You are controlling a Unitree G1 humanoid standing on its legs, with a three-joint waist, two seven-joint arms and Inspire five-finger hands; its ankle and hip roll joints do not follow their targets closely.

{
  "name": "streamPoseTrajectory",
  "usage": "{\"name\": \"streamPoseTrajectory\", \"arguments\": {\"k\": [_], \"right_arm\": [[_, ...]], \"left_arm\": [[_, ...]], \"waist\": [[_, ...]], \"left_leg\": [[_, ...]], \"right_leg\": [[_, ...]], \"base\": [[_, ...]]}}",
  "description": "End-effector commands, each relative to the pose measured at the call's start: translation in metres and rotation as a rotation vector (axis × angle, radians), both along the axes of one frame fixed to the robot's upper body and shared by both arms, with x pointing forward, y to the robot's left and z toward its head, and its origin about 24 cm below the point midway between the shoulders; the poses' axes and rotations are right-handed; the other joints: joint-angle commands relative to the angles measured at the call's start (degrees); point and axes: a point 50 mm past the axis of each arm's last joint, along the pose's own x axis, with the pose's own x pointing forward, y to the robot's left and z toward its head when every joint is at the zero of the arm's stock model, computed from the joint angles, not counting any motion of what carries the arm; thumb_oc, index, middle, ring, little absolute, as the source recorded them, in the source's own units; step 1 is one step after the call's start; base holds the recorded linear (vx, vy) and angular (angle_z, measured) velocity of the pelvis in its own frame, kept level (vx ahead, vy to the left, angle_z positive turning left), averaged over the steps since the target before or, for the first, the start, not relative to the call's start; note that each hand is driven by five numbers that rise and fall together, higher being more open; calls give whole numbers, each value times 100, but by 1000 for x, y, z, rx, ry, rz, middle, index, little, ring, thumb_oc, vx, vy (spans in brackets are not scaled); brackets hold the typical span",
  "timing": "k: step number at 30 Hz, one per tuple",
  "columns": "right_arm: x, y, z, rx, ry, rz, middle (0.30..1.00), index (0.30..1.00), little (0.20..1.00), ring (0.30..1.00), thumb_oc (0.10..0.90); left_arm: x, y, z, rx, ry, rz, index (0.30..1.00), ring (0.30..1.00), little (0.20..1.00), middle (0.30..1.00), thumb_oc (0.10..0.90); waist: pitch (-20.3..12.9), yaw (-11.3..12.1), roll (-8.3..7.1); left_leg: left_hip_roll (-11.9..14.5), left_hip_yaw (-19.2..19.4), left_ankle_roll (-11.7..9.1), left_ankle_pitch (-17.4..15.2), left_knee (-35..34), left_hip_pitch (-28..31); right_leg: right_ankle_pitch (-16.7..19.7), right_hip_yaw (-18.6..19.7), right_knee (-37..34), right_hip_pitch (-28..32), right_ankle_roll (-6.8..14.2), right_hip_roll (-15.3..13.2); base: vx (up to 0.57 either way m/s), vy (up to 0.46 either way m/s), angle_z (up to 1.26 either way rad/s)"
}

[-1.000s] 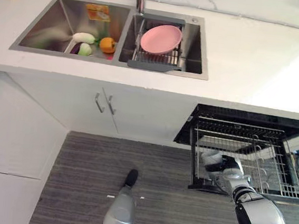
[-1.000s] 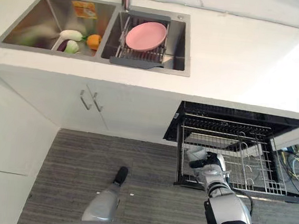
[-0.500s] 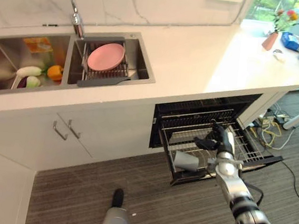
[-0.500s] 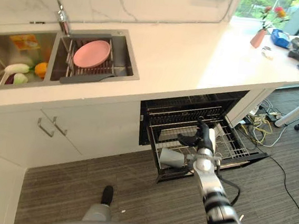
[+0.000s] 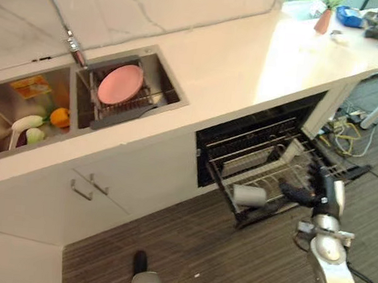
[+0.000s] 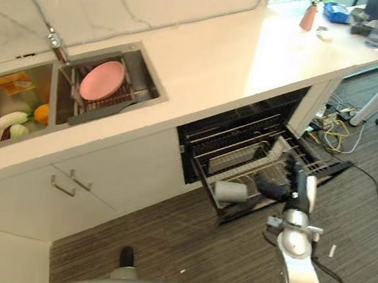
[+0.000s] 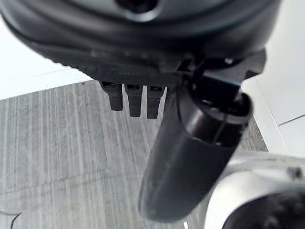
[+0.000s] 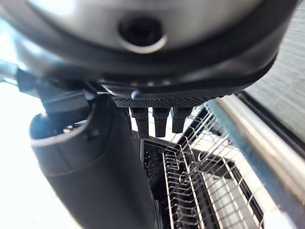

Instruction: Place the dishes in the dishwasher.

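Observation:
A pink plate (image 5: 121, 83) stands in the drying rack (image 5: 127, 105) over the sink's right basin. Under the counter the dishwasher is open and its wire rack (image 5: 287, 166) is pulled out over the floor. A pale cup (image 5: 249, 195) lies on its side at the rack's front left corner. My right hand (image 5: 302, 193) hovers over the rack just right of the cup, open and apart from it; in the right wrist view its thumb (image 8: 90, 162) hangs above the rack's wires. My left hand (image 5: 139, 262) hangs low by the floor, open and empty (image 7: 143, 47).
Vegetables, among them an orange one (image 5: 59, 116), lie in the left basin. Cabinet doors with handles (image 5: 87, 186) stand left of the dishwasher. A vase (image 5: 322, 20) is on the counter's far right. Cables (image 5: 348, 127) lie on the floor beyond the rack.
The head camera has swung, so the whole picture shifted. My right hand let go of the cup, which now lies in the rack, and drew back to the cup's right.

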Motion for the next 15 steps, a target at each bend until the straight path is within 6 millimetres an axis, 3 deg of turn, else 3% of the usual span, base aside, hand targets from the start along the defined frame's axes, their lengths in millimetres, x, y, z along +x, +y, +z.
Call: {"name": "streamPoseTrajectory", "arguments": {"k": [1,3,5,6,7,8,9,11,14,15], "right_arm": [[24,0,86,-148,-406,42,900,900,900,900,800],[28,-1,93,-106,-466,-3,900,900,900,900,800],[32,4,109,-101,-548,5,900,900,900,900,800],[32,4,109,-101,-548,5,900,900,900,900,800],[28,9,120,-98,-614,24,900,900,900,900,800],[28,9,120,-98,-614,24,900,900,900,900,800],[23,13,123,-57,-652,58,900,900,900,900,800],[22,21,126,-17,-684,124,900,900,900,900,800],[25,29,124,22,-671,197,900,900,900,900,800],[28,35,119,26,-636,260,900,900,900,900,800]], "left_arm": [[3,11,3,54,9,-115,900,900,900,900,800],[4,16,4,64,4,-110,900,900,900,900,800],[0,23,6,78,18,-96,900,900,900,900,800],[0,23,6,79,17,-96,900,900,900,900,800],[-4,29,8,93,38,-99,900,900,900,900,800],[-4,29,8,94,38,-99,900,900,900,900,800],[-8,27,7,81,48,-92,900,900,900,900,800],[-8,25,6,69,43,-79,900,900,900,900,800],[1,23,6,55,15,-81,900,900,900,900,800],[13,18,5,35,-21,-114,900,900,900,900,800]], "waist": [[-289,82,326],[-205,148,299],[-133,209,315],[-121,218,303],[-56,182,321],[-51,191,319],[-46,130,328],[-60,120,323],[-36,102,254],[12,33,196]], "left_leg": [[-46,60,489,-819,443,158],[-311,232,750,-1019,553,280],[-468,407,965,-1134,553,457],[-478,420,969,-1137,552,469],[-577,428,1103,-1160,520,583],[-572,437,1099,-1164,519,594],[-721,326,1188,-1140,413,711],[-844,212,1204,-1123,279,806],[-922,62,1177,-1100,194,839],[-979,-171,1160,-1137,185,866]], "right_leg": [[-372,580,1240,-763,96,-406],[-174,778,1848,-1087,21,-634],[4,585,2356,-1284,-11,-728],[-4,607,2375,-1295,-8,-742],[-193,645,2685,-1479,-62,-427],[-208,656,2702,-1484,-66,-426],[-434,893,2586,-1641,-122,50],[-676,1061,2181,-1683,-210,438],[-669,1202,1581,-1729,-237,693],[-530,1551,1192,-1902,-155,881]], "base": [[40,476,43],[30,463,24],[45,381,-22],[55,363,-38],[32,228,-40],[114,382,-23],[126,196,-5],[144,152,15],[94,-30,22],[123,-58,63]]}}
